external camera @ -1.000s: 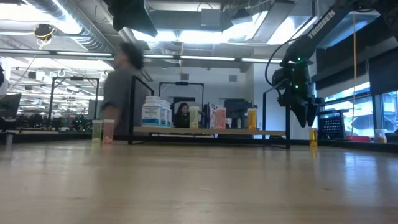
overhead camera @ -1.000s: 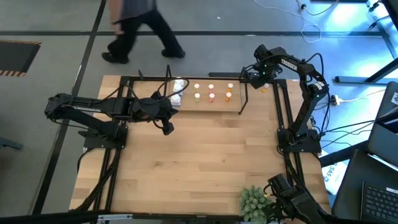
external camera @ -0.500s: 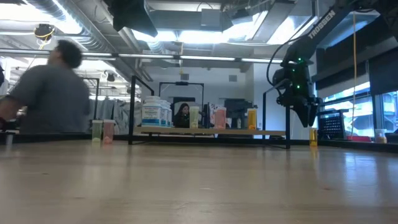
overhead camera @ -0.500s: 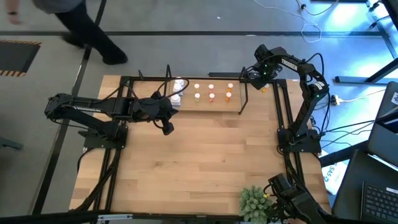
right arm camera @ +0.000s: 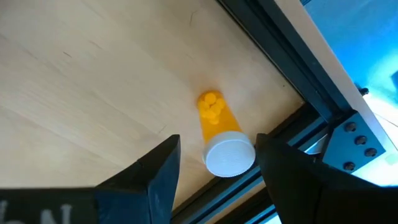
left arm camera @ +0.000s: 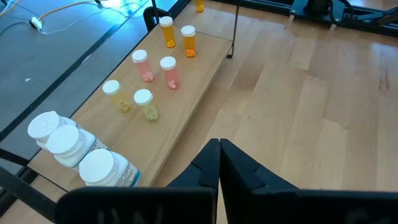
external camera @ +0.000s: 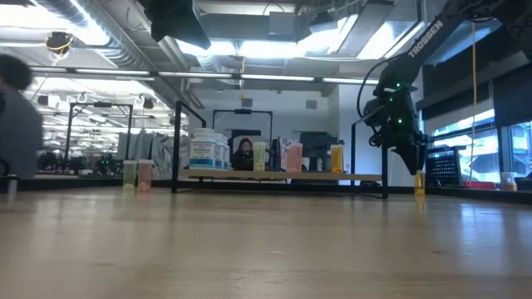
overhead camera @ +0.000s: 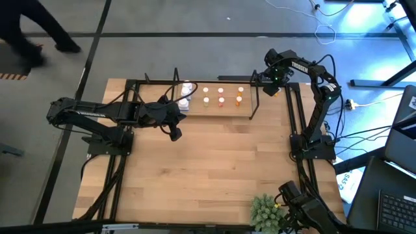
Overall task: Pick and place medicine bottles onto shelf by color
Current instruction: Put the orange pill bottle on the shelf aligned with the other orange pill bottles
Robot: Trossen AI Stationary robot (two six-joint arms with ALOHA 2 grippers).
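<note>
Your right tool (right arm camera: 214, 168) hangs over the far right corner of the desk (overhead camera: 208, 169), just past the right end of the shelf (overhead camera: 227, 109). Its fingers (right arm camera: 155, 171) stand wide apart and hold nothing. Directly below the gap stands one orange bottle (right arm camera: 219, 135) with a white cap, upright on the desk, close against the black frame rail (right arm camera: 280, 134) and off the shelf. In the low view the same bottle (external camera: 418, 184) shows to the right of the shelf, under the tool (external camera: 413, 162).

Your left tool (left arm camera: 219, 163) hovers over the desk just in front of the shelf's left end. Its fingers are pressed together, with nothing between them.

On the shelf: three chunky white bottles (left arm camera: 68, 149) clustered at the left end. To their right, in pairs, two cream bottles (left arm camera: 130, 101), two pink bottles (left arm camera: 155, 67), two orange bottles (left arm camera: 177, 36), all upright.

A green plant (overhead camera: 265, 211) sits at the near edge of the desk, well apart from the shelf. A person (overhead camera: 29, 32) is on the floor beyond the far left corner of the desk.
</note>
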